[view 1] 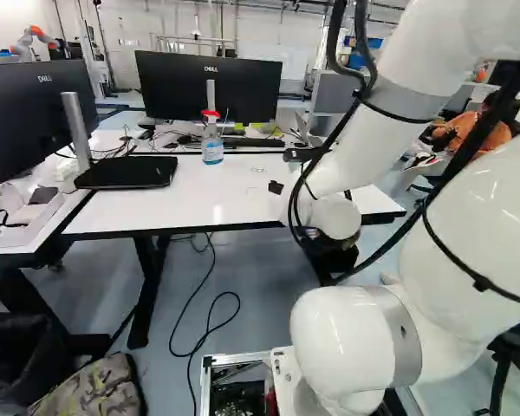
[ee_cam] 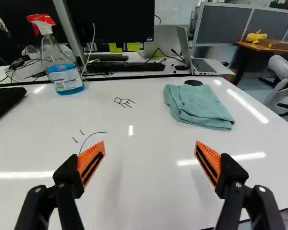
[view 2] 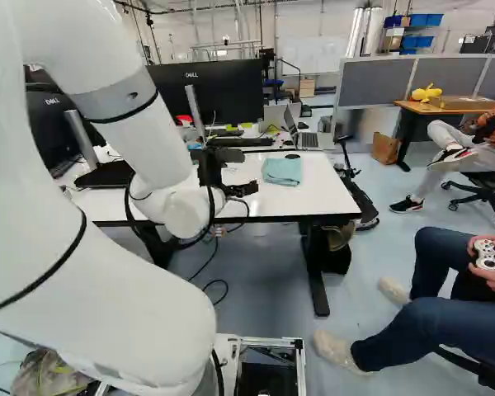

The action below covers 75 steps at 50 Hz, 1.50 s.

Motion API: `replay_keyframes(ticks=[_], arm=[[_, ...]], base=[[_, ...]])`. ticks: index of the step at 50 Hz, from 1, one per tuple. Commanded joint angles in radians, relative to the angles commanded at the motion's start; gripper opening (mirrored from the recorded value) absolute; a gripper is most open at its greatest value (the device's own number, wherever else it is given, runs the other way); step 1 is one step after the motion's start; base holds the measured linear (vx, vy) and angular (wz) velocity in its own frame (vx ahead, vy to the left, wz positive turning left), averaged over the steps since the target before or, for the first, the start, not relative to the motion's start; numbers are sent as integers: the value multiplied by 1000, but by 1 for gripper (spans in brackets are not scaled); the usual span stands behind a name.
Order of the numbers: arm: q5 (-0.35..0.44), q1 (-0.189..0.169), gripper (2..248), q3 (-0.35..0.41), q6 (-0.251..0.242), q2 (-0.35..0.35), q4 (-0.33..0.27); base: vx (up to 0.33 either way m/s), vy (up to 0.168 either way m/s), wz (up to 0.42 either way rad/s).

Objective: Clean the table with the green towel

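White tabletop (ee_cam: 144, 167) spreads between parted fingers (view 2: 249, 188) and towel (ee_cam: 198, 106) near its edge.

Two black monitors (view 1: 178, 87), laptop (ee_cam: 215, 66) (open)

A black gripper (ee_cam: 150, 163) spreads its orange-padded fingers wide over a white table (ee_cam: 144, 201) marked with dark pen lines (ee_cam: 124, 102). Ahead of it lie a folded green towel (ee_cam: 198, 105) and a dark round object (ee_cam: 193, 82) just beside the cloth. A spray bottle (ee_cam: 62, 62) of blue liquid stands near a monitor (ee_cam: 110, 21), an open laptop (ee_cam: 201, 60) beyond the towel.
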Motion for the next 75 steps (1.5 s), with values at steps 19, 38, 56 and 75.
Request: replay_keyframes(ticks=[19,38,56,75], arm=[[0,-50,247,-79,0,-74,0],[0,-97,247,-162,0,-110,0],[-29,-138,247,-244,0,-149,0],[-80,-182,247,-333,0,-233,0]], base=[[0,0,0],[0,0,0],[0,0,0],[0,0,0]])
